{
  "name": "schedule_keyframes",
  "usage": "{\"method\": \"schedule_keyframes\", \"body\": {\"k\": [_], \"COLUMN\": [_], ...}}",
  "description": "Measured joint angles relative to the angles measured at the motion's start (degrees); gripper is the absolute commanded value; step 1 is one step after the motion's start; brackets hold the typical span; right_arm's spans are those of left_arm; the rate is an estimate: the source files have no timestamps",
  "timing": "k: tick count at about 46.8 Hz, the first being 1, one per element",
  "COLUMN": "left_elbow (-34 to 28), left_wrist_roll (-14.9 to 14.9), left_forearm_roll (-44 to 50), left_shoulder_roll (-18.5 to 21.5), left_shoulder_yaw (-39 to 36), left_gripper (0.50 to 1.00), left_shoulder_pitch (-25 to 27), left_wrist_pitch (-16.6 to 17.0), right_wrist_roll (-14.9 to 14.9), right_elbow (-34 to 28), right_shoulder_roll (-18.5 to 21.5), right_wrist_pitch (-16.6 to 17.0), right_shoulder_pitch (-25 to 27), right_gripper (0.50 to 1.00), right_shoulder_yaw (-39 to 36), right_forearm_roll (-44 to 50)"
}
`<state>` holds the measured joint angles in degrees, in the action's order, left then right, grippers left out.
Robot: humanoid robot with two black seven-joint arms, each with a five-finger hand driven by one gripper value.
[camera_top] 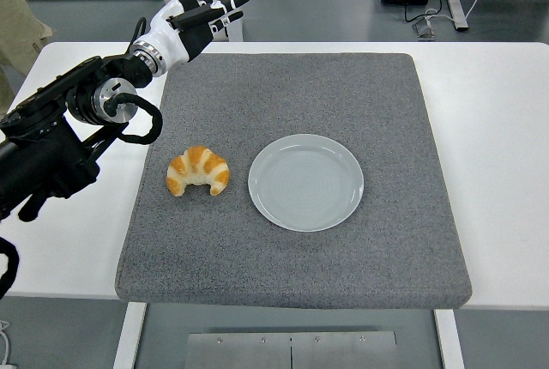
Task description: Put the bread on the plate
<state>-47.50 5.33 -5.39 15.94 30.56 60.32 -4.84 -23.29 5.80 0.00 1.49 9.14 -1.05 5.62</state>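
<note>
Bread (198, 171), a golden croissant, lies on the grey mat (300, 257) left of centre in the frame, just beside the pale plate (305, 182) but not touching it. The plate holds nothing, so the task is not yet done.

At the upper left of the frame the left hand (196, 14) hangs beyond the mat's far corner, well apart from the bread, with its fingers (225, 2) spread and holding nothing. Its black arm comes in from the left edge over the worktop (506, 129). The right hand does not show.

Trouble could come in several ways. With the hand this far off, a long reach lies ahead, and a descent that lands off centre could nudge the bread sideways rather than enclose it. The curved, flaky shape probably gives poor purchase; too light a pinch might let it slip or roll, too hard a one might crush it. Since the plate sits so close, a wide sweep of the fingers or wrist could strike its rim and slide it. A release from too high might bounce the bread off the shallow plate.

The mat is a coarse grey felt with rounded corners, covering most of the white worktop. Beyond it lies a grey floor, with cables and dark equipment at the upper right, a white post at the top, and a person's khaki clothing at the far upper left.
</note>
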Motion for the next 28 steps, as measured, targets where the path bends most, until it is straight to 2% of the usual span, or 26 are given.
{"method": "schedule_keyframes", "body": {"k": [10,21,28], "left_elbow": [-6.8,-19.3,-23.7], "left_wrist_roll": [-0.3,-0.4,-1.3], "left_forearm_roll": [-13.9,-27.0,-37.2], "left_shoulder_roll": [4.5,13.0,16.1], "left_shoulder_yaw": [-0.5,-2.3,-2.5], "left_gripper": [0.977,0.977,0.977], "left_shoulder_pitch": [0.4,0.5,0.7], "left_wrist_pitch": [3.0,3.3,3.3], "right_wrist_roll": [0.0,0.0,0.0], "right_elbow": [0.0,0.0,0.0], "right_shoulder_roll": [0.0,0.0,0.0], "right_wrist_pitch": [0.0,0.0,0.0], "right_shoulder_pitch": [0.0,0.0,0.0], "right_gripper": [1.0,1.0,1.0], "right_shoulder_yaw": [0.0,0.0,0.0], "right_forearm_roll": [0.0,0.0,0.0]}}
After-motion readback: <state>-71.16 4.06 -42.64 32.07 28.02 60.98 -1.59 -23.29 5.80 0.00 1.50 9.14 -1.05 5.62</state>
